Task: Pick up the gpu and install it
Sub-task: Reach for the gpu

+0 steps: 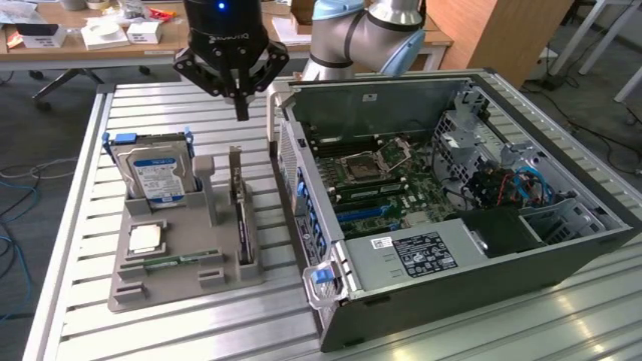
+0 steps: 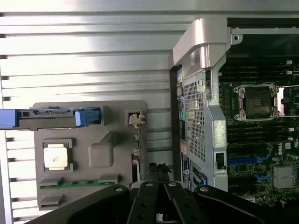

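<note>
The gpu (image 1: 239,204) stands on its long edge in a slot of the grey holder tray (image 1: 171,289), a thin dark card with its metal bracket end toward the back. In the wrist view the gpu (image 2: 137,148) is seen edge-on, just beside the computer case. My gripper (image 1: 240,113) hangs above the table by the tray's right edge, higher than the card and apart from it. Its fingers are shut together with nothing between them. In the wrist view the gripper (image 2: 157,189) sits close to the card's line.
An open computer case (image 1: 561,248) lies to the exterior view's right, motherboard (image 1: 386,192) exposed. The tray also carries an upright silver hard drive (image 1: 155,177), a processor chip (image 1: 146,239) and a green memory stick (image 1: 180,261). A cluttered desk (image 1: 101,34) stands behind.
</note>
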Tool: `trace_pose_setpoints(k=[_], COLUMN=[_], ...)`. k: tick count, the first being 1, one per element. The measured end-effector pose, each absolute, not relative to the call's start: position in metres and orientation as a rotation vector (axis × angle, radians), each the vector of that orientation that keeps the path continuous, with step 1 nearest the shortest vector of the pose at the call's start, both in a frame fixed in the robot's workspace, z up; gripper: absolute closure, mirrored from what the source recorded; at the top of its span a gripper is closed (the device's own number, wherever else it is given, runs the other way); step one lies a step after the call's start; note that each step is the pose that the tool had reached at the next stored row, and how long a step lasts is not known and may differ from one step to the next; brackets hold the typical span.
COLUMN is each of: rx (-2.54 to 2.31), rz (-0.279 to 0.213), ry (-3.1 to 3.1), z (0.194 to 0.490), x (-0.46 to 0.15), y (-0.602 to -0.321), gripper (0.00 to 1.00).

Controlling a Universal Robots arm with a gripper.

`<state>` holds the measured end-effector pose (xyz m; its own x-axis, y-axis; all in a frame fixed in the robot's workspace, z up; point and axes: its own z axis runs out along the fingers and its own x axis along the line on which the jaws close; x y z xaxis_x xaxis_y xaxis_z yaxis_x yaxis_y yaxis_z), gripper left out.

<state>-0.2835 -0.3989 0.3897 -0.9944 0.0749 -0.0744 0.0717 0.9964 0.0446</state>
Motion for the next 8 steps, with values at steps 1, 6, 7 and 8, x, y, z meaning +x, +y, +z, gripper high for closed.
trace_pose_setpoints(k=[1, 6, 7, 8], rx=[0.113, 0.114, 0.115, 0.115], rz=[0.063, 0.061, 0.061, 0.061], ry=[3.067, 3.086, 3.09, 3.091], z=[0.3897, 0.3898, 0.3897, 0.3897], x=[-0.2835, -0.283, -0.283, -0.2831], y=[-0.3988, -0.3989, -0.3989, -0.3988], gripper=[0.9, 0.9, 0.9, 0.9])
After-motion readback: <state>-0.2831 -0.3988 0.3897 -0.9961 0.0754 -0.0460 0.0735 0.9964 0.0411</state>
